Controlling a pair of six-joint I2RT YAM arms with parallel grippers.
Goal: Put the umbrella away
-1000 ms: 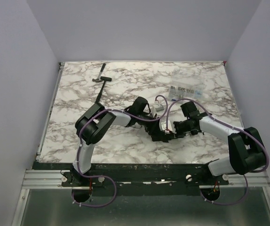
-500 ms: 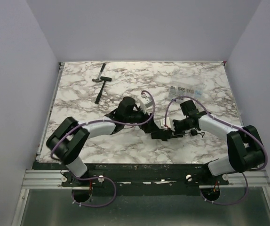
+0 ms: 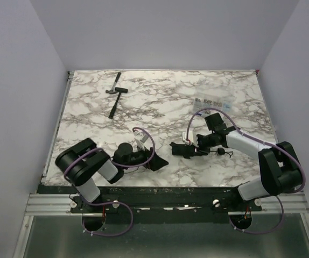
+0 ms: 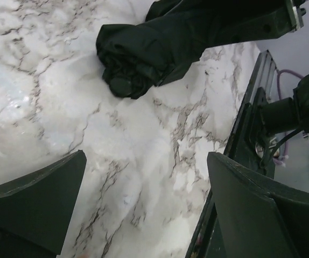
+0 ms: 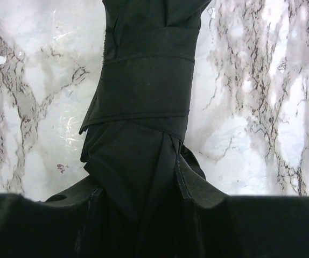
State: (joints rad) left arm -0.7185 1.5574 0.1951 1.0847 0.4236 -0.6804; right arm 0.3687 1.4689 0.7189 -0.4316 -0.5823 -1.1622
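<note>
My right gripper [image 3: 194,149] pinches the one folded umbrella [image 5: 144,107] over the middle of the marble table [image 3: 90,121], its tip perhaps touching. My left gripper [image 4: 146,158] stands spread wide, apart from it. Two hammers lie back left.

Beyond spread left pincer [image 4: 146,157], umbrella [image 4: 160,48] perhaps rests on marble table [image 4: 47,97].

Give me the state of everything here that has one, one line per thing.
umbrella: folded shut, band wrapped round the canopy, gripped at one end.
right gripper: shut on the umbrella.
left gripper: open, empty, apart from the umbrella.
two hammers: lying flat at the far left, nothing touching them.
</note>
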